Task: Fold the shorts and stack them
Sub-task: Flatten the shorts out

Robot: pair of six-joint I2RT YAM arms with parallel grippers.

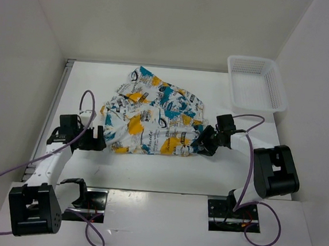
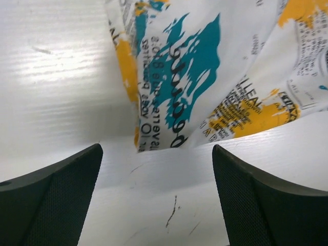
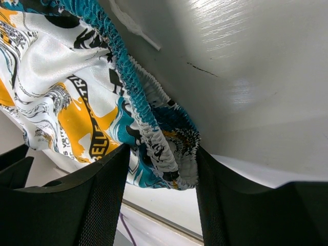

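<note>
Item: shorts (image 1: 153,119), rumpled, lying mid-table (image 1: 148,173). Right gripper (image 3: 161,169) part open around the elastic waistband (image 3: 136,92) at the right edge. Left gripper (image 2: 156,189) slack, jaws wide and empty, just beside the left hem. Risk: a one-sided pull likely drags the whole cloth and bunches it. Mesh basket (image 1: 254,82) well apart.

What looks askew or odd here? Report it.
The white cloth shorts with teal and orange print lie rumpled and skewed, their elastic waistband bunched between the right gripper's part-open jaws. Nothing else stands out.
</note>
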